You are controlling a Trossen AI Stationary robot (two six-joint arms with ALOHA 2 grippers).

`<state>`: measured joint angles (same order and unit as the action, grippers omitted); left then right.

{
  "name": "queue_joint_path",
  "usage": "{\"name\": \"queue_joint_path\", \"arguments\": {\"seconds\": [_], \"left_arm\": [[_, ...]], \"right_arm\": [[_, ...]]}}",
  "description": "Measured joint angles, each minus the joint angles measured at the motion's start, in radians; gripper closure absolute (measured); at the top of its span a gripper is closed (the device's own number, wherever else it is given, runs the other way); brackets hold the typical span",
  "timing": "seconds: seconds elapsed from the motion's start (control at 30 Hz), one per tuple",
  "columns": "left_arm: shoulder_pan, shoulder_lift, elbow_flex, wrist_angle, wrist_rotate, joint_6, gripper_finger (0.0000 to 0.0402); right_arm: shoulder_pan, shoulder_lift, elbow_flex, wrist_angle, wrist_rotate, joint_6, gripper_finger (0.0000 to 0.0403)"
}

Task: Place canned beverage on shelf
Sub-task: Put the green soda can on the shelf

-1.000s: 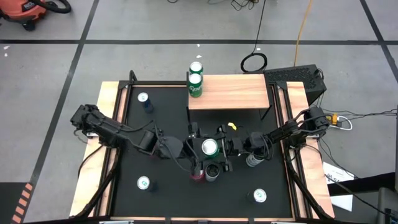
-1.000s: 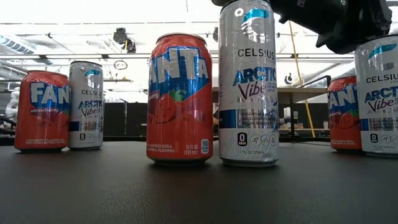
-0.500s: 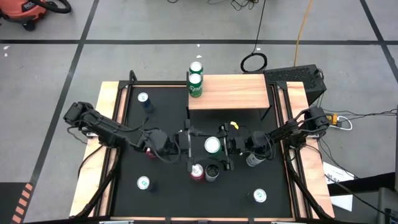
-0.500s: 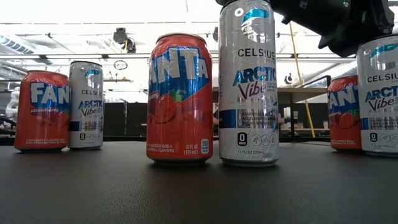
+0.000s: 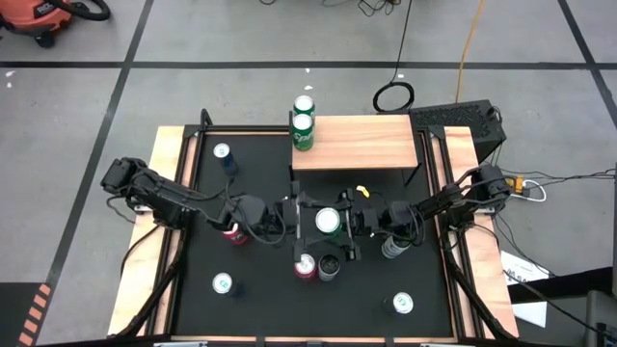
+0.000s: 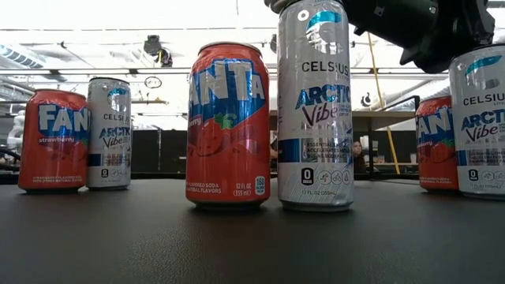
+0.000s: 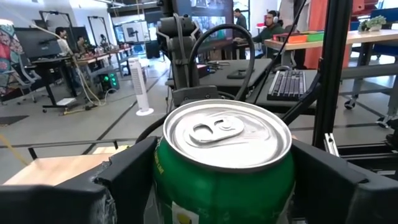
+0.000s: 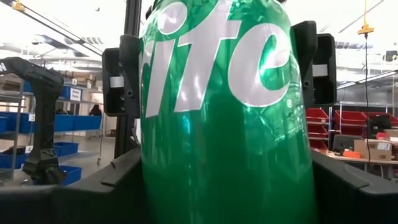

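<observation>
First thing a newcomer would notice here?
A green can held in mid-air over the middle of the black mat, with the left gripper and right gripper on opposite sides. Next, two green cans standing on the left end of the wooden shelf.

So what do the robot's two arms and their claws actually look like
Both arms are dark, nearly black, jointed links with black cables looped along them. The left arm and right arm look alike. Each ends in a claw, left claw and right claw, with two flat, blocky black fingers; seen in the right wrist view, the left claw's fingers carry small pale labels. No other markings can be made out.
</observation>
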<state>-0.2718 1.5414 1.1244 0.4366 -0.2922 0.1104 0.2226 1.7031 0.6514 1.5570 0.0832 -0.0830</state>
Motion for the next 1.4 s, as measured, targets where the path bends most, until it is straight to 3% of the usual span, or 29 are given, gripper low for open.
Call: {"name": "queue_joint_path", "arguments": {"seconds": [0.17,0.3,0.53,0.7,0.83,1.13,1.4], "left_arm": [[0.016,-0.001,0.0,-0.001,0.016,-0.001,0.0122],[0.033,-0.021,-0.001,-0.042,0.017,0.0,0.0123],[0.095,-0.104,-0.001,-0.123,-0.058,0.013,0.0123],[0.151,-0.131,-0.003,-0.145,-0.081,0.02,0.0123],[0.198,-0.134,-0.049,-0.12,-0.086,0.017,0.0123],[0.336,-0.132,-0.23,0.057,-0.088,-0.048,0.0123],[0.424,-0.132,-0.296,0.124,-0.08,-0.053,0.0123]], "right_arm": [[-0.004,0.0,0.0,-0.009,0.032,-0.001,0.0107],[-0.006,0.0,0.001,-0.042,0.085,-0.034,0.0089],[-0.007,-0.056,0.001,-0.246,0.354,-0.11,0.0044],[0.01,-0.132,0.0,-0.402,0.571,-0.143,0.0041],[0.037,-0.192,0.0,-0.508,0.678,-0.17,0.004],[0.074,-0.277,-0.001,-0.63,0.731,-0.168,0.004],[0.074,-0.281,-0.001,-0.637,0.731,-0.166,0.004]]}}
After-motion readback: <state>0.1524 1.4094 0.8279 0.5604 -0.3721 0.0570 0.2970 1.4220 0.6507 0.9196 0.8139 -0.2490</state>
